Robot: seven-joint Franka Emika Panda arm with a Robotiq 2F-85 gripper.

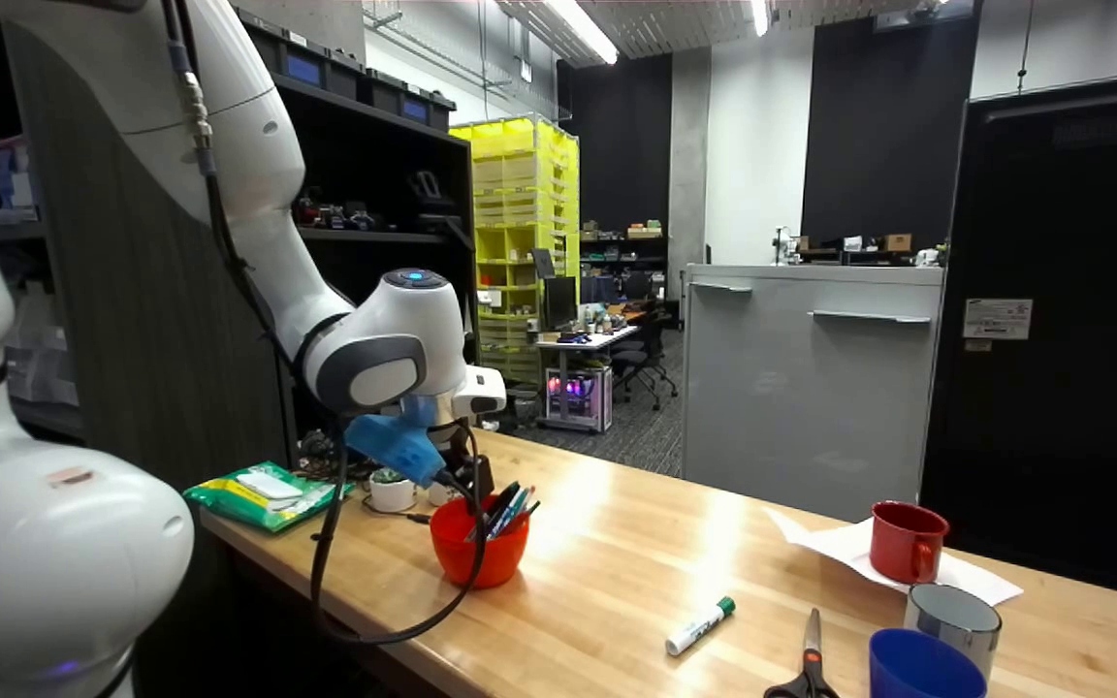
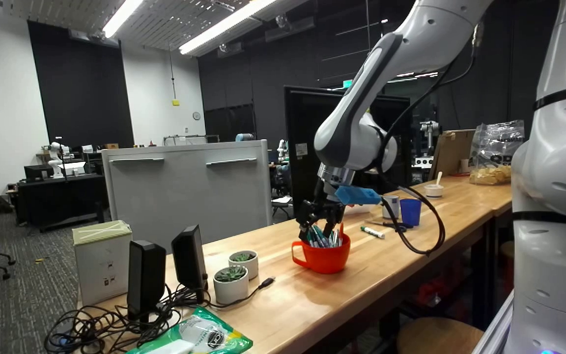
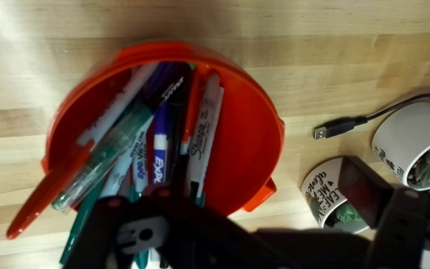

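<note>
On the desk (image 2: 288, 309) there is room between the cup (image 2: 323, 260) and both long edges, also toward the marker (image 1: 701, 626), and my jaws are spread wide near the cup's rim, one jaw over the pens (image 3: 159, 160) that lean inside, but whether it touches them I cannot tell.

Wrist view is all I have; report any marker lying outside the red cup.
Observer: A green-capped marker lies on the table; both exterior views show it.
Operator: Name what lies closest to it.
Observer: Scissors, also flat on the table.
Operator: Warn me about anything hanging near the red cup.
Observer: A black cable loops down from the arm; in an exterior view it passes in front of the cup. I can't tell whether they touch.
</note>
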